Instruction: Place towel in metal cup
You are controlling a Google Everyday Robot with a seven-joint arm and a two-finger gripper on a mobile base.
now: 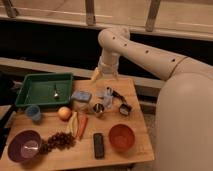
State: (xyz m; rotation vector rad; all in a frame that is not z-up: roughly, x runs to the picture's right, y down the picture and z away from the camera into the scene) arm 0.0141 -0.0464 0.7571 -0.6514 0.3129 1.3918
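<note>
Towel (106,94) pale, crumpled; gripper (103,76) above table (137,142) far edge.

We locate the metal cup (98,108), small and shiny, apparently upright. The towel (105,93), pale and crumpled, lies just behind it. The gripper (104,76) hangs beyond the towel.

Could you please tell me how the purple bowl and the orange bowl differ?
The purple bowl sits at the front left corner of the wooden table, next to the grapes; the orange bowl sits front right beside a black device. The purple bowl looks somewhat wider than the orange bowl. Both stand upright, open side up. The gripper hangs over the table's far edge, away from both.
</note>
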